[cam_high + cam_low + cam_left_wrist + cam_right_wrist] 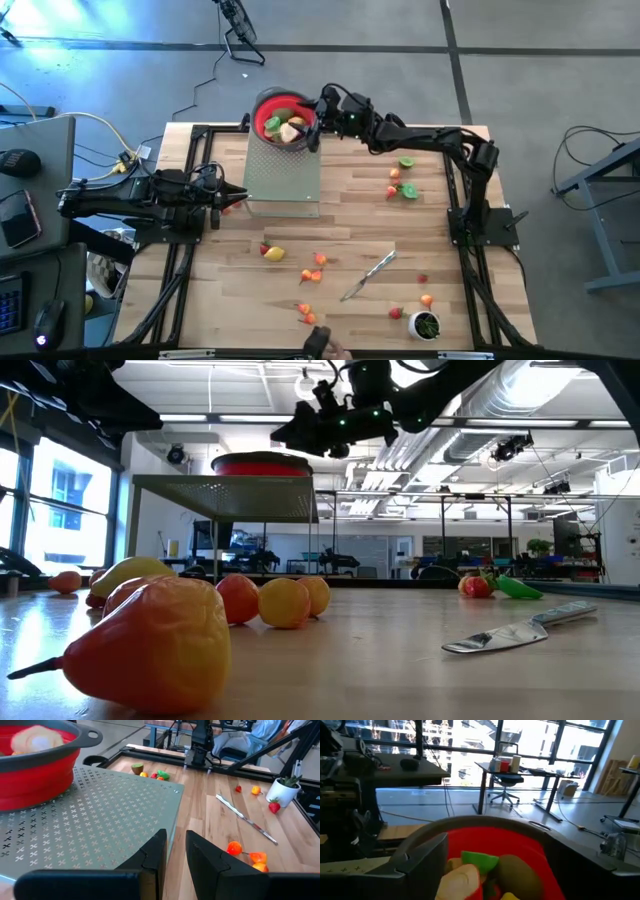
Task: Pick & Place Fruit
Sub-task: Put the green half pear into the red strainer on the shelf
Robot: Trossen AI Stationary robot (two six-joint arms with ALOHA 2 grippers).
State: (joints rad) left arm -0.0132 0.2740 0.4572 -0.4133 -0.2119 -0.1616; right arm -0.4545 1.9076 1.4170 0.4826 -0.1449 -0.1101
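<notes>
This is a robotics lab or workshop in a large open-plan hall. A wooden table framed in black metal rails stands on a bare grey floor, with cables trailing across it. Beyond it are tall windows, desks, an office chair and exposed ceiling ducts.

Some fruit pieces sit piled in the red bowl, right under the right gripper, whose fingers are spread wide: a green one, a brown one, a tan one and a bit of yellow. A green, red and orange bunch lies on the table near that arm's middle, well away from its gripper. More small red, orange and yellow pieces lie spread over the table, far from the right gripper.
</notes>
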